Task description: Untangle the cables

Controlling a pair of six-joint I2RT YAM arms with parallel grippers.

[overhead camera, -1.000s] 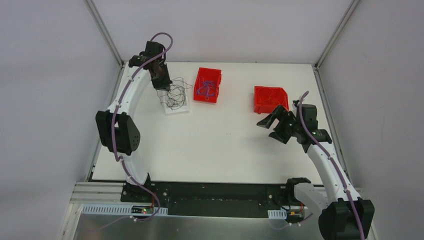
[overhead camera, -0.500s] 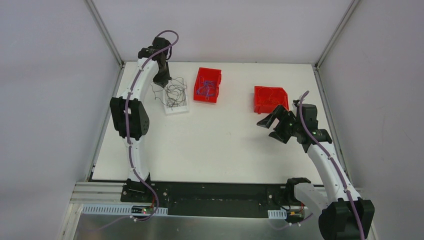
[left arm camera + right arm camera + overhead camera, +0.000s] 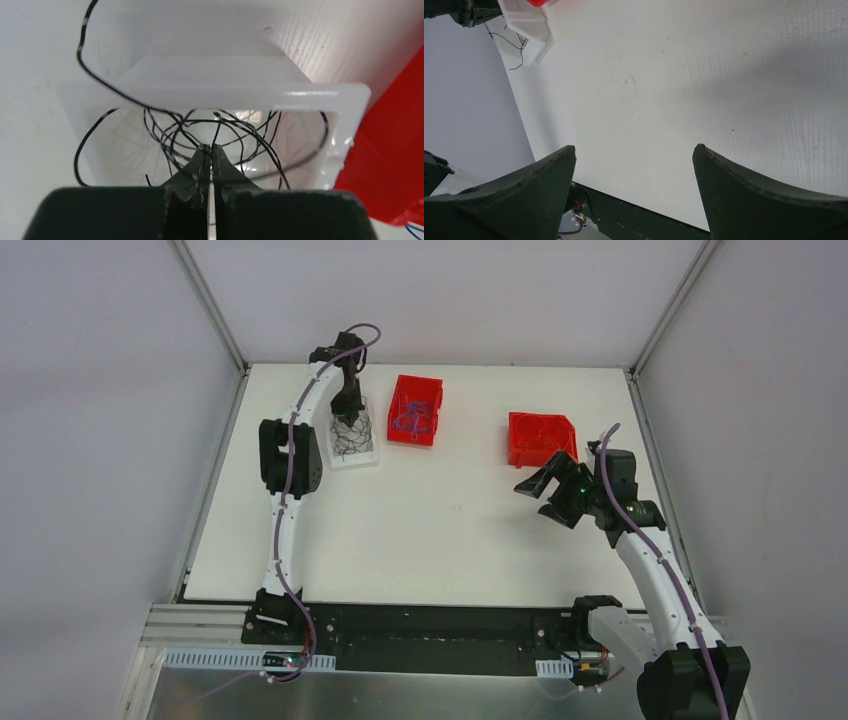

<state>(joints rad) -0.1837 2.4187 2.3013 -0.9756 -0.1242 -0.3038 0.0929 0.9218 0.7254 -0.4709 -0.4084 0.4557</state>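
Both left fingers pinch black cables; right fingers spread wide.

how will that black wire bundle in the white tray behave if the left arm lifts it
Likely floppy yet springy: the black wires stand in loose open loops around the left end effector. Probably very light, being hair-thin. They may snag, since some loops hang over the white tray rim and strands cross each other.

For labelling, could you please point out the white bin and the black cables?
white bin (image 3: pixel 320 92): left wrist view, right part of its rim.
black cables (image 3: pixel 348 437): top external view, middle of the tangle.
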